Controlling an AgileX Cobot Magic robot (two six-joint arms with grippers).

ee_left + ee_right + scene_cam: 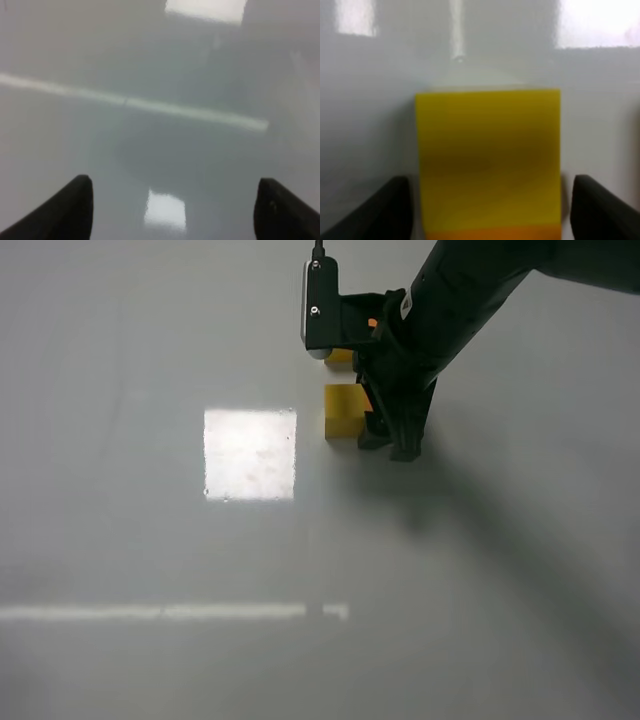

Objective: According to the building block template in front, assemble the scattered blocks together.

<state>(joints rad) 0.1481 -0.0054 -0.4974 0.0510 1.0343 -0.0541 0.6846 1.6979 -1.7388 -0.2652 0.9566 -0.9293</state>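
my right fingers (pixel 490 210) stand apart, one either side of the yellow block (pixel 487 160), gripping nothing. the block rests on the worktop (pixel 150 570) against an orange block (pixel 490 234), just before the template (pixel 341 356). left fingers (pixel 172 207) open, empty. step: release after joining. next: lift clear without nudging.

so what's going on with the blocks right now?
The right end effector is down at the table, straddling a small plain yellow cube. A strip of orange shows along the cube's near edge, so it looks set against the orange cube. The fingers stand just off the cube's sides, apparently open. In the high view the yellow-orange template bar is mostly hidden behind the arm. The left end effector is open over bare grey table, holding nothing.
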